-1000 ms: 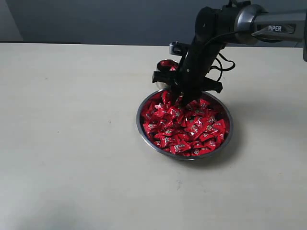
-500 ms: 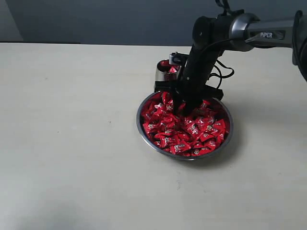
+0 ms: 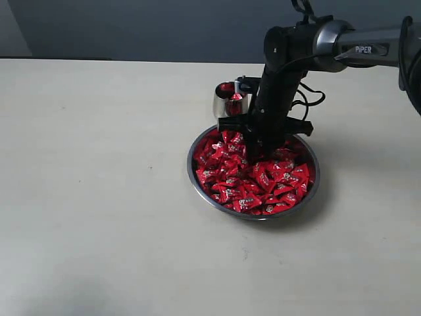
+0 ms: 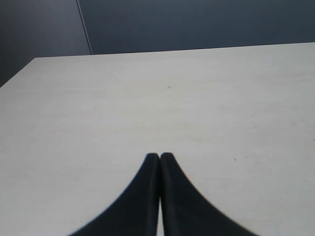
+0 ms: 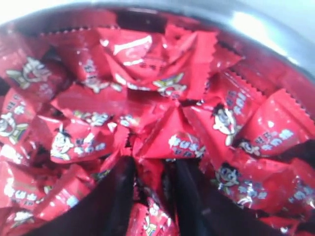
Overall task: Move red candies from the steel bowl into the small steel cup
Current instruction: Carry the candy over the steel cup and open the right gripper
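The steel bowl (image 3: pixel 190 168) sits mid-table, heaped with red candies (image 3: pixel 266 185). The small steel cup (image 3: pixel 224 105) stands just behind the bowl's far left rim, with red showing inside it. My right gripper (image 3: pixel 254 154) points down into the far part of the bowl. In the right wrist view its jaws (image 5: pixel 153 166) are open and pushed into the red candies (image 5: pixel 147 88), with one wrapper lying in the gap between them. The bowl's rim (image 5: pixel 256 24) curves past behind the pile. My left gripper (image 4: pixel 159 156) is shut over bare table, holding nothing.
The pale table (image 3: pixel 99 164) stretches wide to the left and in front of the bowl. A dark wall runs along its far edge. The right arm (image 3: pixel 342 43) reaches in from the upper right, with cables hanging on the side away from the cup.
The right gripper has shifted a little right, away from the cup, and sunk lower into the candies. The cup is more exposed now. The left gripper's earlier state is not shown.
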Robot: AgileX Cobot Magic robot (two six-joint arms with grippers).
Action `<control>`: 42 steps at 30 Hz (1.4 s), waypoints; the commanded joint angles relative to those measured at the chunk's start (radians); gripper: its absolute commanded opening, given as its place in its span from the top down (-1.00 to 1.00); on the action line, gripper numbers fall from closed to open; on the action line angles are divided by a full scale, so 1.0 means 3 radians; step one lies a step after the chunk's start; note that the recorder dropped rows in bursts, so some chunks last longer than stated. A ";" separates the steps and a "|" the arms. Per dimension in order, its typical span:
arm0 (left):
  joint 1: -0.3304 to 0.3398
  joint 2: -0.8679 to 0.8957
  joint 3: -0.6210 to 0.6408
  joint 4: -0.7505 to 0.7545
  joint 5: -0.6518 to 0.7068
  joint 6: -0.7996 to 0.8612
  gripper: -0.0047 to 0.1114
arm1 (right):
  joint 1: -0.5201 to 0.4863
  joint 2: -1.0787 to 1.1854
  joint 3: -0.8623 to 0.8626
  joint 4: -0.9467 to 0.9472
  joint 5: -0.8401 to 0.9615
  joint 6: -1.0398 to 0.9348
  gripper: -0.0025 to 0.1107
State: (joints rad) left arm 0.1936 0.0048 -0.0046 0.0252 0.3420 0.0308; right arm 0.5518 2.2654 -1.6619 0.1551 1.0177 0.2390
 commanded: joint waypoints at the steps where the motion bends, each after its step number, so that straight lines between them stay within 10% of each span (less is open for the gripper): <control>1: -0.0022 -0.0016 0.0015 0.0006 -0.0026 -0.0005 0.91 | -0.0011 -0.0004 -0.0003 -0.0081 -0.0023 -0.0012 0.60; 7: -0.0022 -0.0016 0.0015 0.0006 -0.0026 -0.0005 0.91 | -0.0011 -0.0010 -0.0003 -0.0081 -0.0002 -0.0012 0.93; 24: -0.0022 -0.0016 0.0015 0.0006 -0.0026 -0.0005 0.91 | -0.0011 -0.0574 -0.0003 -0.0341 0.0171 -0.0212 0.93; 34: -0.0022 -0.0016 0.0015 0.0006 -0.0026 -0.0005 0.91 | -0.0011 -0.1355 0.0752 -0.0351 -0.1529 -0.0383 0.93; 42: -0.0022 -0.0016 0.0015 0.0006 -0.0026 -0.0005 0.91 | -0.0018 -0.0760 0.0544 -0.0342 -0.1746 -0.0665 0.93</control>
State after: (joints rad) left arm 0.1936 0.0048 -0.0046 0.0252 0.3420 0.0308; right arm 0.5518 1.9911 -1.4592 0.0596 0.4747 0.0569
